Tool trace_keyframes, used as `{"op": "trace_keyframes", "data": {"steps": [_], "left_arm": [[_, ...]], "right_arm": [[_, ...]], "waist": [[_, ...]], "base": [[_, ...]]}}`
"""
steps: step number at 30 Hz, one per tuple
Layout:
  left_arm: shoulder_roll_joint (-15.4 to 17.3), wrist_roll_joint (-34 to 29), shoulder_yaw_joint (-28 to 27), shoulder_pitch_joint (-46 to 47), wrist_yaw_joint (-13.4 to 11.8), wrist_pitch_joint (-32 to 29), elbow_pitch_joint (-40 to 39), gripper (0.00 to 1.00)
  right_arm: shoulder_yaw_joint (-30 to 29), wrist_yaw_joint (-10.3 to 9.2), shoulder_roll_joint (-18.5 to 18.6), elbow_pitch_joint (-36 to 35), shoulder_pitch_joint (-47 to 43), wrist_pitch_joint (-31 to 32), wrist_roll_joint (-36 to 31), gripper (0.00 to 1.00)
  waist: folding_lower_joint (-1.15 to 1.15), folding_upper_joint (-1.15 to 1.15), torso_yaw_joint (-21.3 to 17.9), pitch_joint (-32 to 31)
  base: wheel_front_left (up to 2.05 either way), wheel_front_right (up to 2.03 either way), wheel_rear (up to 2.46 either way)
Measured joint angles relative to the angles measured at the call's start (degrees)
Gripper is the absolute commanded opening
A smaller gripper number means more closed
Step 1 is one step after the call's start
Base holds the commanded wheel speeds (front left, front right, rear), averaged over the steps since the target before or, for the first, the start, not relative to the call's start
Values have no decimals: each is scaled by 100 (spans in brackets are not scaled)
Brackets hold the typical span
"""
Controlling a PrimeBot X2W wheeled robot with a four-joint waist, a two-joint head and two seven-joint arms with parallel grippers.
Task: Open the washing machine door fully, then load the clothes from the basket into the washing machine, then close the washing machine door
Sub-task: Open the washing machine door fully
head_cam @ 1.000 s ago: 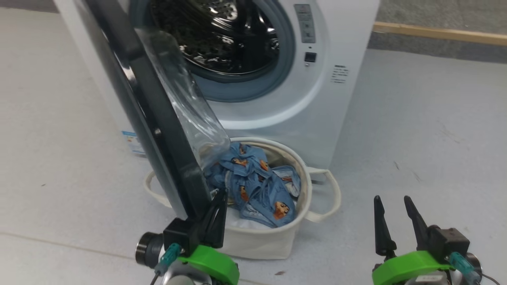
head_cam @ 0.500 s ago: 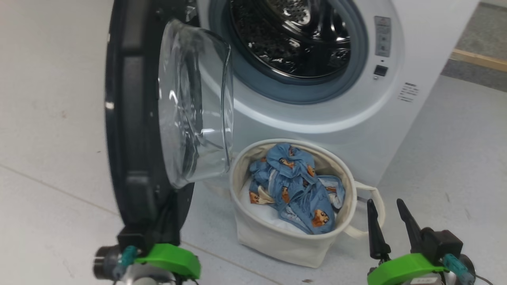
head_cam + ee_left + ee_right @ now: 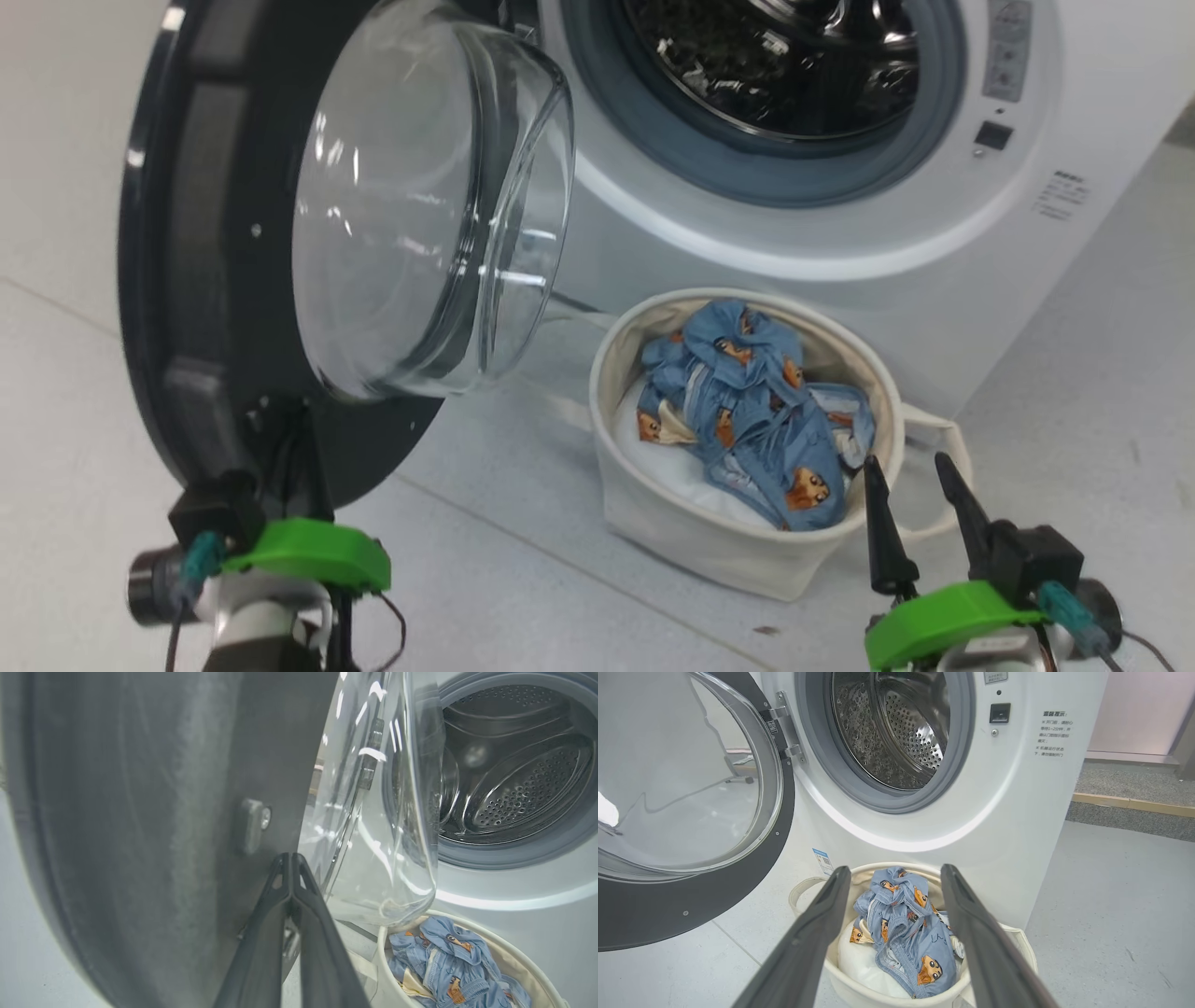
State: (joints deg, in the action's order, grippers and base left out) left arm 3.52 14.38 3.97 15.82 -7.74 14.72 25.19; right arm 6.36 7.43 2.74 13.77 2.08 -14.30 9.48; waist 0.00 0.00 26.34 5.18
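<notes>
Nearest the head camera, at lower left, the left hand [image 3: 290, 858] has its two dark fingers pressed together, tips against the inner face of the washing machine door [image 3: 187, 280] near its lower rim, with nothing pinched between them. At lower right the right hand [image 3: 907, 462] hangs empty, fingers spread, just before the basket [image 3: 709, 551]. That basket sits on the floor [image 3: 1074, 420] at the foot of the washing machine [image 3: 840, 271], with the clothes [image 3: 756, 411] heaped inside on a white liner [image 3: 672, 462]. Beyond, the door stands wide open to the left, and the steel drum [image 3: 794, 65] is exposed
</notes>
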Motion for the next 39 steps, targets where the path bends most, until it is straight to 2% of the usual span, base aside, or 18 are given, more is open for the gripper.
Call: {"op": "trace_keyframes", "data": {"steps": [6, 12, 29, 34, 39], "left_arm": [[-44, -67, -364, 497, 73, 0, 359, 0], [-59, -59, -1017, 894, 74, 0, 467, 0], [-109, -133, -2181, 1809, 426, 0, 844, 0], [-194, -305, -2346, 1812, 561, 0, 831, 0], [-216, -572, -2115, 1543, 834, 1, 453, 0]], "right_arm": [[-5, 0, 1, 116, 164, 0, -242, 100], [37, 0, 43, 187, 316, 0, -403, 100], [369, 1, 693, 357, 961, 0, -501, 100], [400, 1, 677, 434, 977, 0, -481, 100], [345, 1, 422, 445, 963, 0, -335, 100]], "waist": [[0, 0, 209, 296], [0, 0, 335, 625], [2, 0, 408, 1509], [1, 0, 440, 1426], [1, 0, 452, 1087]], "base": [[0, 0, 0], [0, 0, 0], [0, 0, 0], [0, 0, 0], [0, 0, 0]]}}
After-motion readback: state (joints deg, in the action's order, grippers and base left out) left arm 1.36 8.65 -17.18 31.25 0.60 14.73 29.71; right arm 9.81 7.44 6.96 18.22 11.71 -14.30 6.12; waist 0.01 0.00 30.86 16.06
